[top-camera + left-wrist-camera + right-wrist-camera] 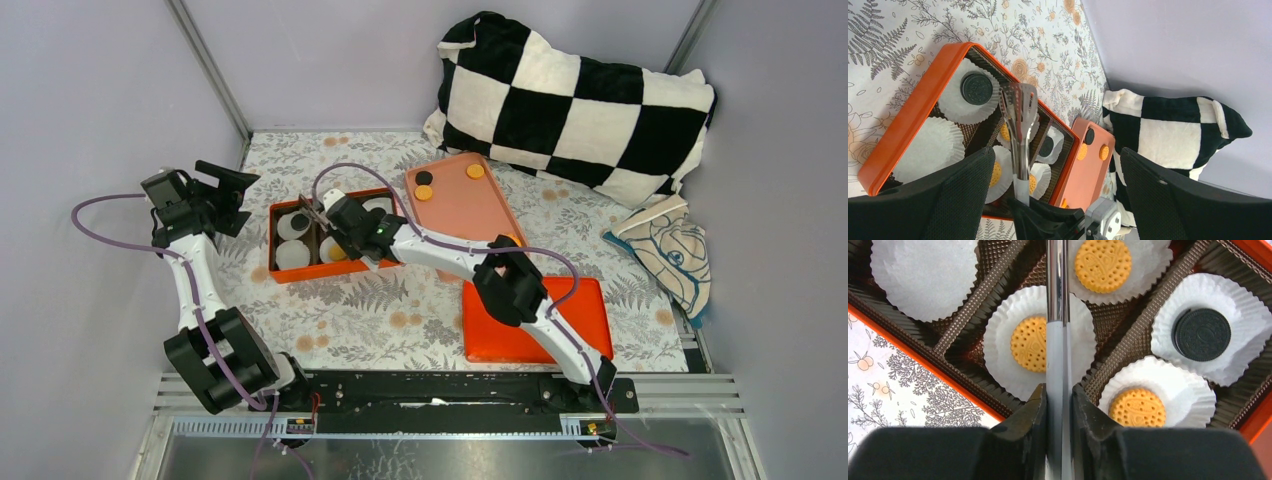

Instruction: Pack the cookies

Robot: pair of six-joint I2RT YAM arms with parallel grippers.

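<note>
Over the orange box [283, 272], which sits at 9 o'clock from the table's middle, the right gripper [1058, 400] is clenched on a pair of metal tongs [1058, 315]. Its fingers squeeze the two blades flat together. Held this way, the slim blades can probably dip into a compartment without the bulkier fingers crumpling the paper liners [1168, 385]. The left wrist view shows no cookie between the tong tips.

The cookies [1030, 344] lie in two places. Five sit in the box, one to a liner, three golden and two black. At least three more lie loose on the pink tray [465, 210] at 12 o'clock, just beside the box, so the carry between them is short. One empty liner [923, 275] is at the box's 8 o'clock corner and is likely the last slot to fill.

The left gripper [228, 195] is spread wide and holds nothing. It hangs just outside the box's 9 o'clock edge, seemingly parked clear of the working arm. The orange lid [480, 340] lies at 5 o'clock, leaving the compartments open for packing.
</note>
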